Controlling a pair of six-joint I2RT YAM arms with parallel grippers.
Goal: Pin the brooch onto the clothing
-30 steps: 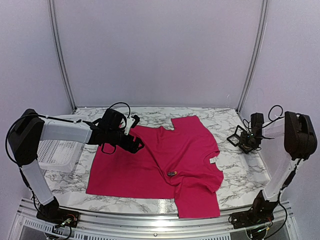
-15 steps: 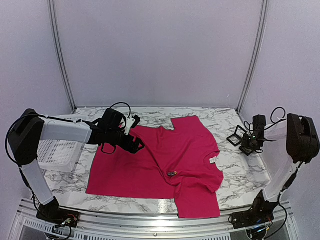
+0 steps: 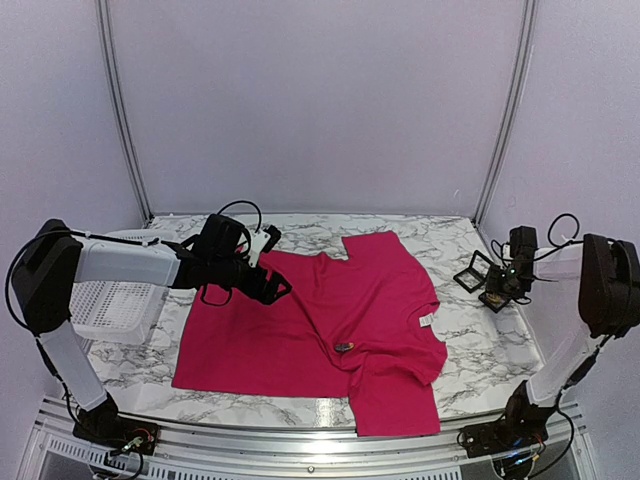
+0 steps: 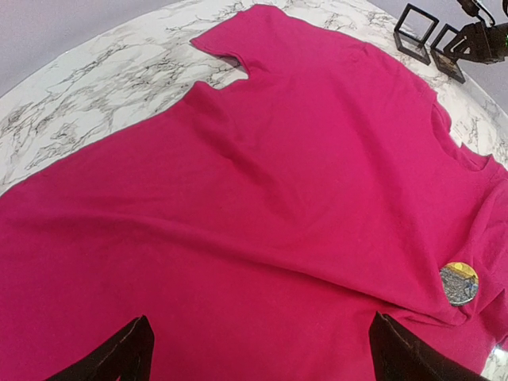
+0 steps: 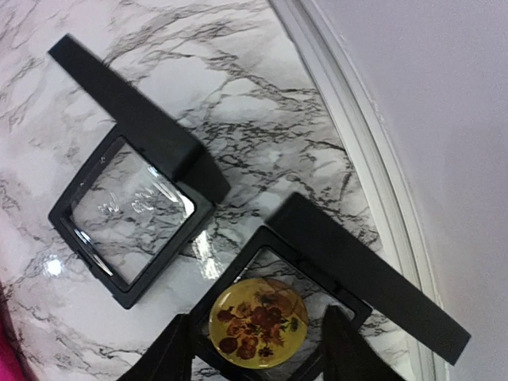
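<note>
The large crimson-pink soft T-shirt (image 3: 300, 330) lies spread across the white marble table (image 3: 440, 240). My left gripper (image 4: 262, 357) hangs over the shirt's far left part, fingers spread wide and holding nothing. Only their dark tips (image 4: 119, 357) show, cropped at the bottom of my wrist view. A small round grey-and-yellow brooch (image 4: 459, 283) sits on the shirt near the neckline; its clasp is hidden, so I cannot tell whether it is pinned.

My right gripper (image 5: 258, 353) hovers over a black square display box (image 5: 357, 270) that holds a round yellow brooch with dark red flowers (image 5: 258, 321). Those fingers are parted on either side of it. They are blurred and cropped, so I cannot tell whether they touch the box. A second black box with a clear film (image 5: 131, 226) lies just beside it.
</note>
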